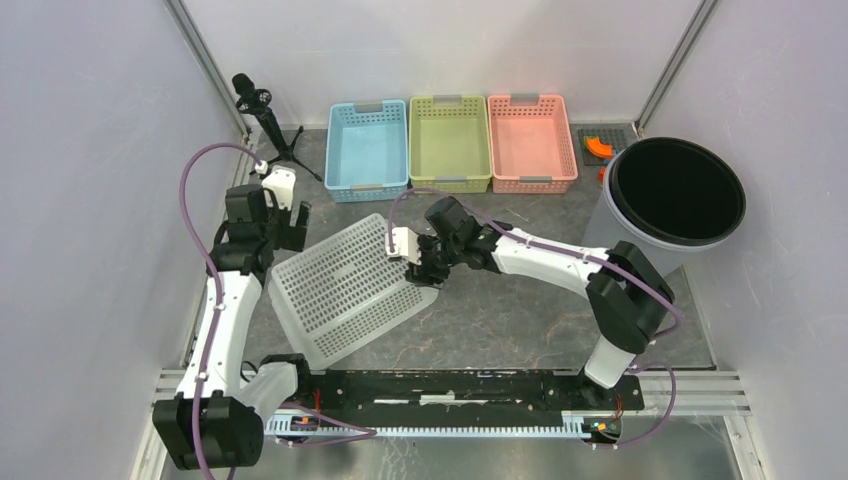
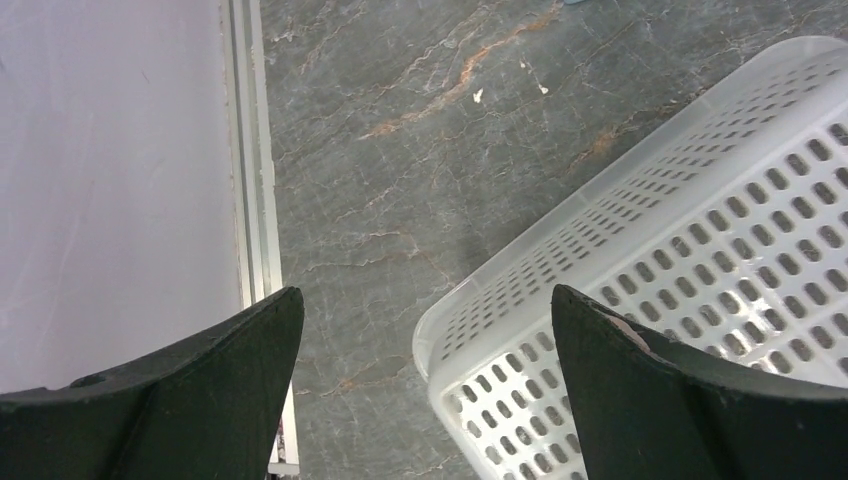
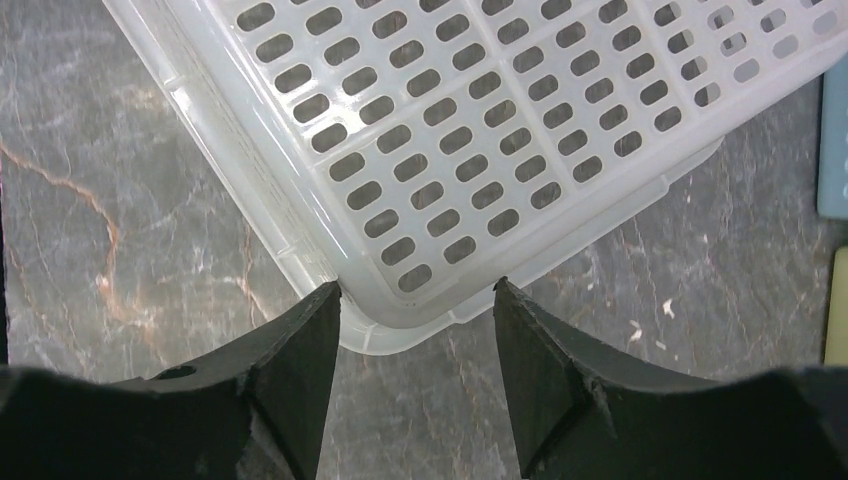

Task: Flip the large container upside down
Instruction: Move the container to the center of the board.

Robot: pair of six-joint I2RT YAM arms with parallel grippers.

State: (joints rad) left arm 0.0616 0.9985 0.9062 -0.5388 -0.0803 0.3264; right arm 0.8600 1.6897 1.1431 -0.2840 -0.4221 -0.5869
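Observation:
The large container [image 1: 350, 290] is a white perforated plastic basket. It lies on the grey marble table, left of centre, with its flat slotted bottom facing up and its rim down. My left gripper [image 1: 290, 225] is open and empty above the container's far left corner [image 2: 700, 230], one finger over the basket and the other over bare table. My right gripper [image 1: 425, 268] is open and empty at the container's right corner [image 3: 480, 120], and the rim's rounded corner shows between the fingertips [image 3: 325, 310]. Neither gripper holds anything.
Three small baskets stand at the back: blue [image 1: 367, 150], green [image 1: 450, 142], pink [image 1: 531, 142]. A grey bin with a black inside [image 1: 677, 195] stands at the right. A microphone tripod [image 1: 262, 120] is at the back left. An aluminium rail [image 2: 250, 200] edges the left wall.

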